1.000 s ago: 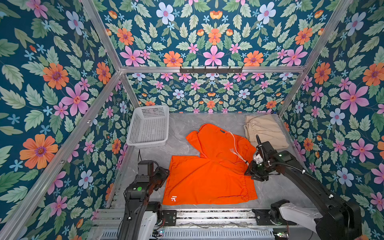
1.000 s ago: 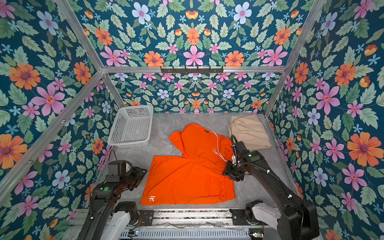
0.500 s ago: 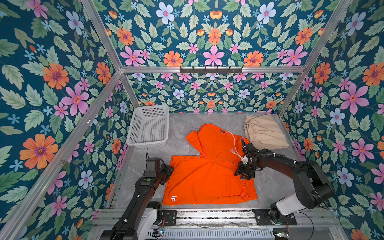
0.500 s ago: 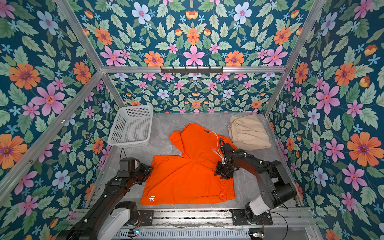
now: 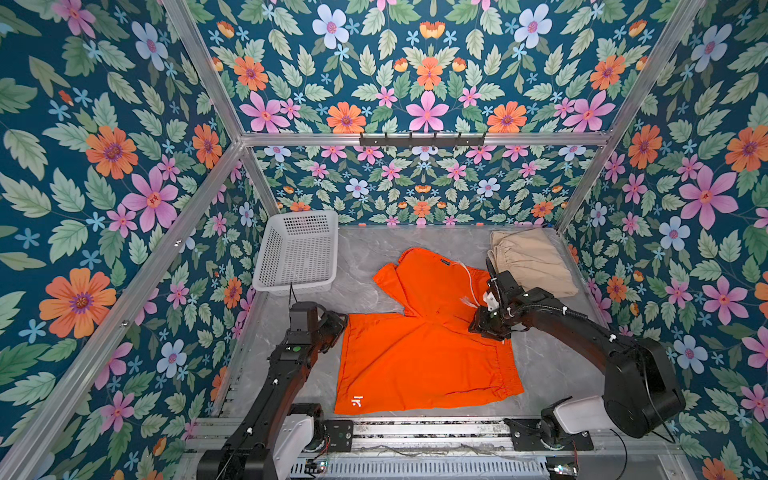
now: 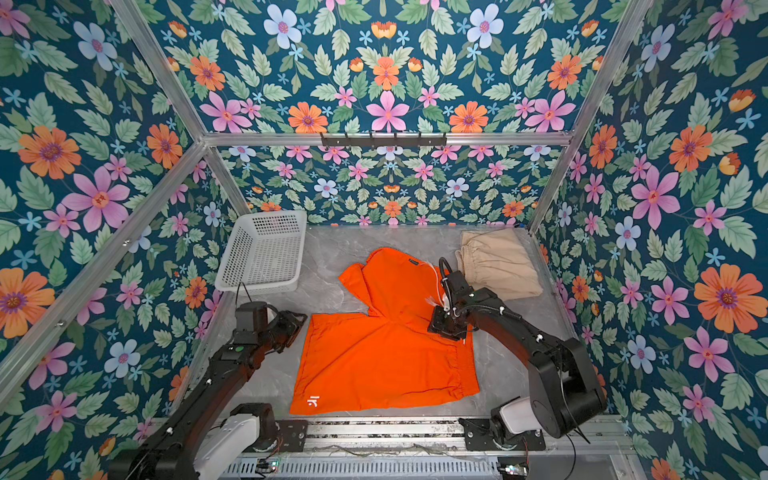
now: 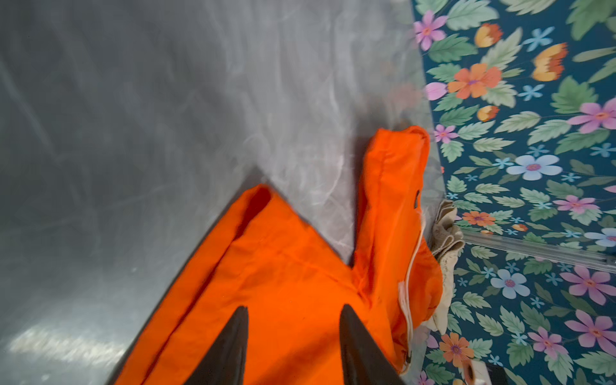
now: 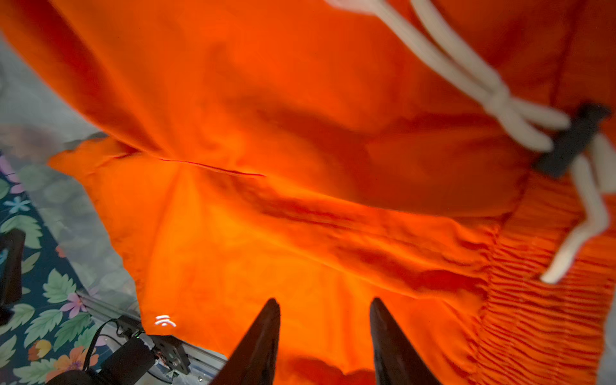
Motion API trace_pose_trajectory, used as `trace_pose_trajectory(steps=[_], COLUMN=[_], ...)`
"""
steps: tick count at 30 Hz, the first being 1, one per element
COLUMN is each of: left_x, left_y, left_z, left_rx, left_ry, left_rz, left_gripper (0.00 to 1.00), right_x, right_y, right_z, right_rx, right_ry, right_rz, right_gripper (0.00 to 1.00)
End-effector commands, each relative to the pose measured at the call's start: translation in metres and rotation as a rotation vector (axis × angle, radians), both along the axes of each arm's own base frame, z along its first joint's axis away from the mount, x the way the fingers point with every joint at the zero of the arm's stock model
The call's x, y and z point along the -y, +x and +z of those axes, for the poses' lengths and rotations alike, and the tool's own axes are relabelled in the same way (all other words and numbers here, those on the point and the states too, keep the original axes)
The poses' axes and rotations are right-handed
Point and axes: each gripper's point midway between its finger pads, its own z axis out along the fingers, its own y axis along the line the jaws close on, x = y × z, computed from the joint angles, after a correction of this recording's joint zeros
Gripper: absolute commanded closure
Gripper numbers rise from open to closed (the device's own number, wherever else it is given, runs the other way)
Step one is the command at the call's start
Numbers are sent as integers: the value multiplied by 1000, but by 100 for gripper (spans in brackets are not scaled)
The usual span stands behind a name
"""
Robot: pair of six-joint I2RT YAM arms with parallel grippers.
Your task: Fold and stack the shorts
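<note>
In both top views the orange shorts [image 5: 415,357] [image 6: 382,357] lie spread on the grey surface [image 5: 548,365] [image 6: 511,374]. One leg lies flat along the near edge. The other is angled toward the far edge, with the white drawstring [image 5: 469,282] lying loose on it. The beige shorts [image 5: 532,266] [image 6: 498,266] sit folded in the far right corner. The white basket [image 5: 270,257] [image 6: 241,257] stands in the far left corner. The left gripper [image 5: 336,326] [image 6: 297,324] is at the left edge of the flat leg. The right gripper [image 5: 484,326] [image 6: 440,326] is low over the gathered waistband on the right side of the cloth.

In the left wrist view the left gripper [image 7: 295,307] has its two dark fingers [image 7: 233,340] parted. Orange shorts [image 7: 266,253] show in the gap, and nothing is pinched. Beyond them lies bare surface [image 7: 166,116], and a bit of the beige shorts [image 7: 446,240] shows by the wall.

In the right wrist view the right gripper [image 8: 324,300] also has its fingers [image 8: 263,340] spread apart, holding nothing. It is just above the orange shorts [image 8: 266,133], which fill most of the view. The drawstring [image 8: 466,76] crosses the cloth, the ribbed waistband [image 8: 533,300] runs beside it, and a small white logo [image 8: 165,320] marks a corner of the leg.
</note>
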Motion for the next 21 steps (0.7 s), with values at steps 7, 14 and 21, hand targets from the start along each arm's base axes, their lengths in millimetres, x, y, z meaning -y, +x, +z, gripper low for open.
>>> trace_pose_trajectory(steps=[7,14,21], left_x=[62,98,114], left_y=[80,135,165], left_z=[37,2,-31], left_rx=[134,86,55], left_ry=[196,147,125], left_rz=[-229,-300,-335], left_gripper=[39,23,20], right_x=[-37,-53,-56], right_y=[58,80,85], right_z=[21,-1,-28], right_rx=[154,141,90], right_ry=[76,95,83], right_rz=[75,111,114], right_gripper=[55,55,55])
